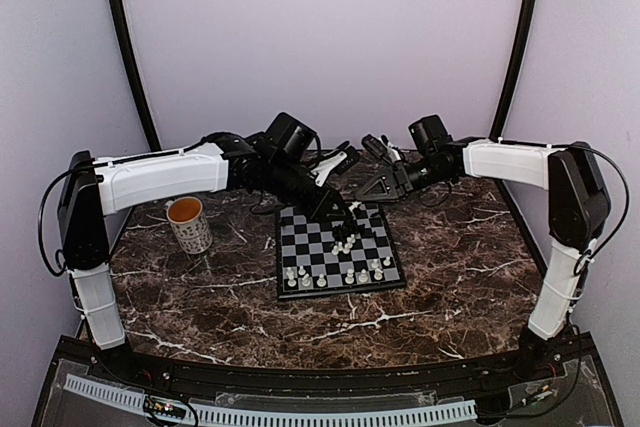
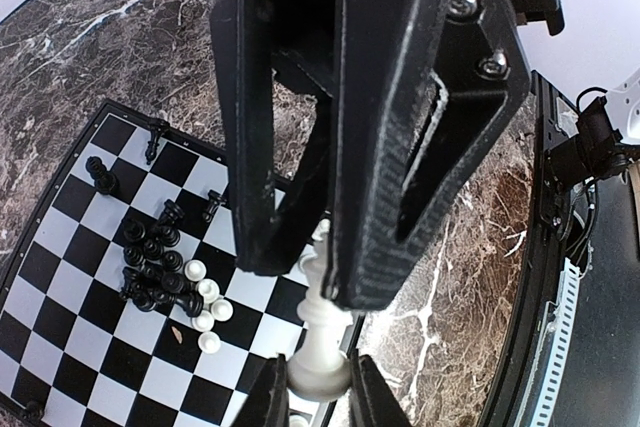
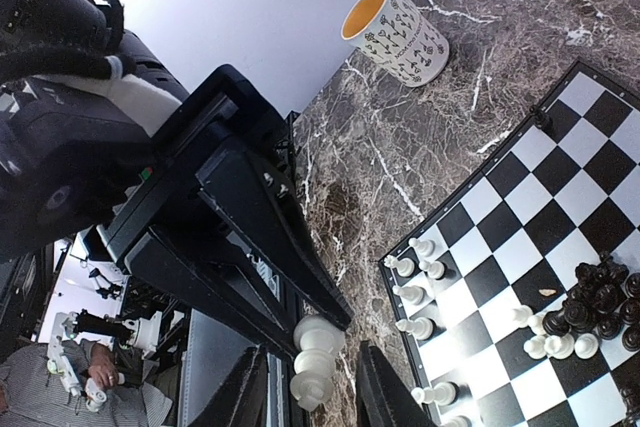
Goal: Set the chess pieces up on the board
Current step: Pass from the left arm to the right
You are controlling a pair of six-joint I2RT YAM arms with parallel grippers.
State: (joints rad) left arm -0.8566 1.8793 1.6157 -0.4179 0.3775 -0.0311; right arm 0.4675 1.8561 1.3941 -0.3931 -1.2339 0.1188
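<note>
Dk marble tabletop [image 1: 450, 277]; lilac walls [image 1: 330, 37]; board [image 1: 310, 247] mid-table.

1. The board [image 1: 310, 247] is laid on the middle of the worktop [image 1: 450, 287].
2. The mug [image 1: 189, 225] is stood left of the board, well apart.
3. A row of chess pieces [image 1: 350, 277] is set along the board's near edge, with a cluster [image 1: 345, 244] behind it.
4. One piece [image 2: 320, 347] is held over the board's far edge, where the left gripper [image 2: 320, 397] and the right gripper [image 3: 313, 397] meet.
</note>
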